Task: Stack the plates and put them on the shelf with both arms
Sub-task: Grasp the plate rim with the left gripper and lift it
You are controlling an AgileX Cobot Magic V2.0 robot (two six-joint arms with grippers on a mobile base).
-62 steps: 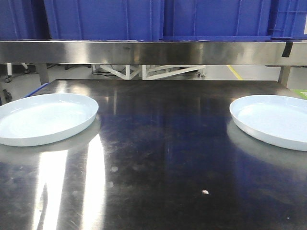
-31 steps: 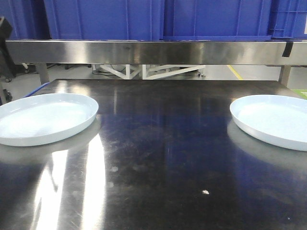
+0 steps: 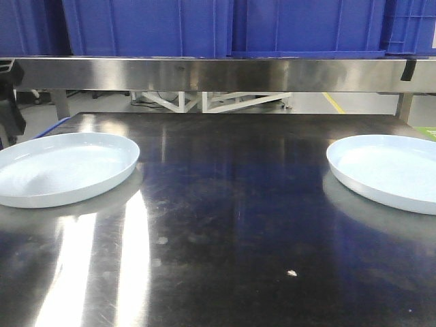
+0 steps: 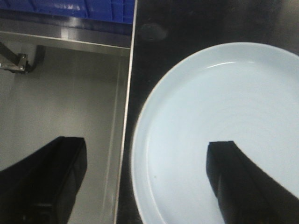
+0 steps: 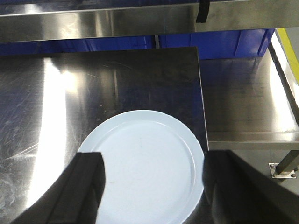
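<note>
- The dark steel tabletop filled most of the front view and carried both plates, which lay well apart, one near each side edge.
- One stainless shelf ran across above the far edge of the tabletop, with four blue crates side by side on it.
- There were two plates, both pale bluish-white, lying flat and not stacked.
- The left plate lay close to the tabletop's left edge.
- The right plate lay near the right edge and was cut off by the frame.
- The left arm showed only as a dark shape at the left border of the front view, above and behind the left plate.
- The left pincer pointed downward, low over the left plate's outer rim. It was spread wide and gripped nothing: one finger hung beyond the tabletop's edge, the other over the plate's inside.
- The right pincer looked down from higher up, its two fingers spread with the right plate below and between them, pinching nothing.
- One small pale speck lay on the tabletop nearer the camera, between the plates.
</note>
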